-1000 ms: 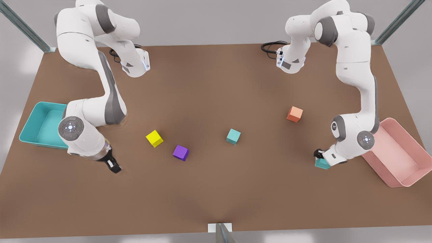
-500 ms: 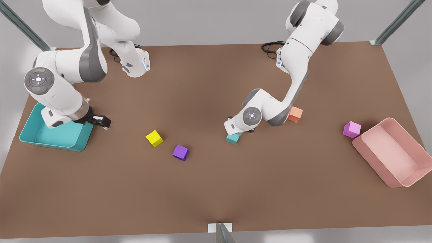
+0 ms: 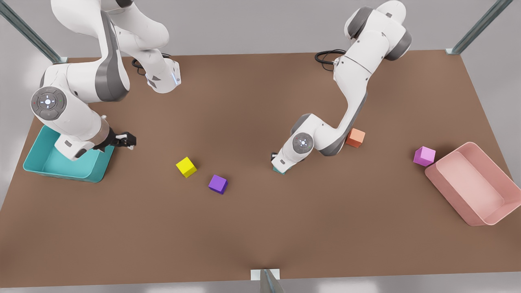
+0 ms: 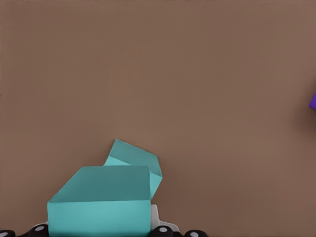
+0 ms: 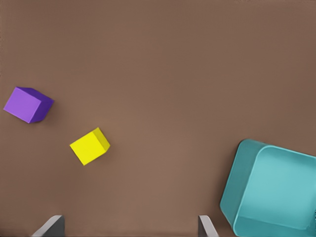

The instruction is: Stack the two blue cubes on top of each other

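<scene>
One blue cube (image 4: 98, 202) sits between the fingers of my left gripper (image 4: 98, 232), which is shut on it. Just beyond and below it lies the second blue cube (image 4: 136, 160), turned at an angle to the first. In the front view the left gripper (image 3: 278, 165) is low over the table's middle. The hand hides the cubes except a teal sliver (image 3: 278, 170). Whether the two cubes touch I cannot tell. My right gripper (image 3: 124, 141) hangs open beside the teal bin (image 3: 61, 165), its fingertips (image 5: 49, 227) wide apart.
A yellow cube (image 3: 186, 167) and a purple cube (image 3: 217, 184) lie between the two arms. An orange cube (image 3: 355, 137) sits behind the left arm's elbow. A pink cube (image 3: 424, 156) rests beside the pink bin (image 3: 476, 183) at the front view's right.
The left gripper carried its blue cube from beside the pink bin to the middle cube and has sunk lower over it. The right arm pulled back to the teal bin.
</scene>
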You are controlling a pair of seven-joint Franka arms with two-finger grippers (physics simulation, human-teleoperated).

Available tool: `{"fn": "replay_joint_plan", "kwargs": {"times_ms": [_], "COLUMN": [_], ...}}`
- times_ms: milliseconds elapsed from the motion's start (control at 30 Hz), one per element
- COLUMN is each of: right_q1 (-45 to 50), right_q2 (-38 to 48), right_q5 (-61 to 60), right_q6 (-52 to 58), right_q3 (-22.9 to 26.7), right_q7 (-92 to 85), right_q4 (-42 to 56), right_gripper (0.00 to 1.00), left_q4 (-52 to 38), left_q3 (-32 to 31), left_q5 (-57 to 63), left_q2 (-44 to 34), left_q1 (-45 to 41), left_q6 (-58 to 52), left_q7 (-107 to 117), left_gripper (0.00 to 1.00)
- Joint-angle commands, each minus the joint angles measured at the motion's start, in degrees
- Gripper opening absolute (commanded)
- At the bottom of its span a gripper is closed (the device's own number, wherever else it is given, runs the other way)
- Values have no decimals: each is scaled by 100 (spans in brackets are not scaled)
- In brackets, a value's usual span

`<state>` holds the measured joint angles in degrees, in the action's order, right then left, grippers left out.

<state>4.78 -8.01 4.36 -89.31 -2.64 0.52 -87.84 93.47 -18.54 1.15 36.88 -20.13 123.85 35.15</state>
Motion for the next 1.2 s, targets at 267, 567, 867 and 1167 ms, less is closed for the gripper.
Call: {"fn": "replay_joint_plan", "kwargs": {"times_ms": [267, 567, 867, 1167], "right_q1": [-13, 23, 31, -109], "right_q2": [-25, -122, -157, -96], "right_q5": [-23, -14, -5, 39], "right_q6": [45, 124, 124, 168], "right_q3": [0, -35, -26, 44], "right_q7": [-1344, -1344, -1344, -1731], "right_q4": [3, 12, 91, 214], "right_gripper": [100, 100, 100, 100], "left_q4": [-5, -13, -1111, -866], "left_q3": [-1, -1, 26, 1397], "left_q5": [140, 140, 210, 26], "left_q2": [38, -6, -515, -3020], "left_q1": [18, 18, 316, 1960], "left_q6": [254, 131, -1835, -4992], "left_q7": [1345, 1363, 1266, -3287], "left_gripper": [100, 100, 100, 100]}}
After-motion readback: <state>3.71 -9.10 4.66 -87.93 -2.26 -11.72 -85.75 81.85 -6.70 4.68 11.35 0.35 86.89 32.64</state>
